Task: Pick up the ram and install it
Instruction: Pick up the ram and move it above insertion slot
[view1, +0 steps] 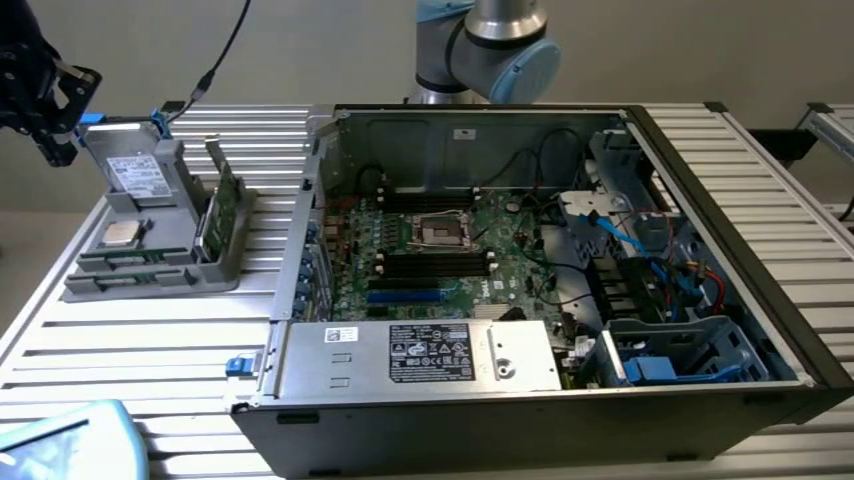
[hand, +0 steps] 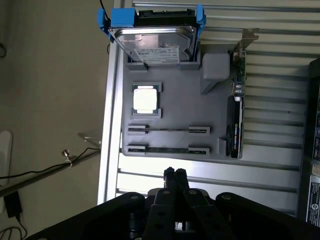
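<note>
The ram (hand: 168, 149) stands on its edge in the gray tray (hand: 185, 105) on the counter (hand: 200, 180). Its long axis runs along the tray's edge, beside a second stick (hand: 168, 130). It looks light and stiff but fragile, so better to pinch its flat sides mid-length. The hand (hand: 175, 173) is closed and empty.

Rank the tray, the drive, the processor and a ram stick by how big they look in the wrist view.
1. tray
2. drive
3. processor and ram stick: unsure; the stick is longer but shows as a thin strip.
</note>
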